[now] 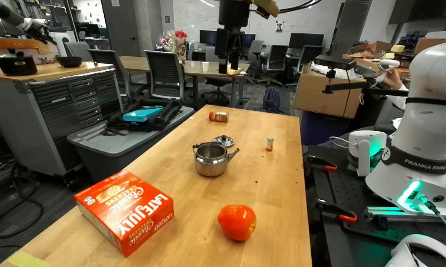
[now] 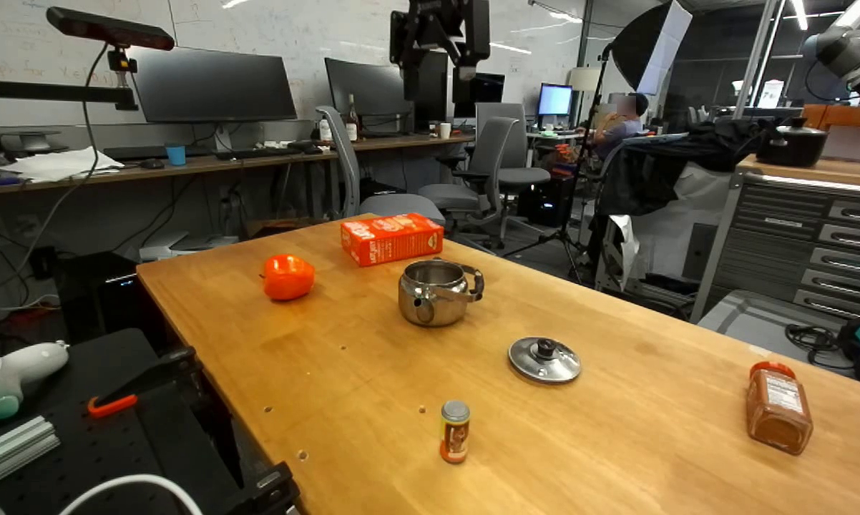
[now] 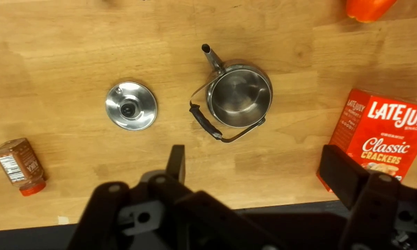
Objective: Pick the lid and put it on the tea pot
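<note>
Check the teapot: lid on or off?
Off: the teapot is uncovered, its inside showing in the wrist view, and the lid lies apart on the table.

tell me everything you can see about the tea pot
The tea pot is squat, rounded and shiny, apparently steel. It stands upright on the wooden table, lidless, its bare metal inside showing. A short spout slants up and outward from one side. A thin metal handle, dark along its middle, leans over to one side, clear of the opening. The pot sits between the lid and the red cracker box, apart from both; only the table appears to touch it.
</note>
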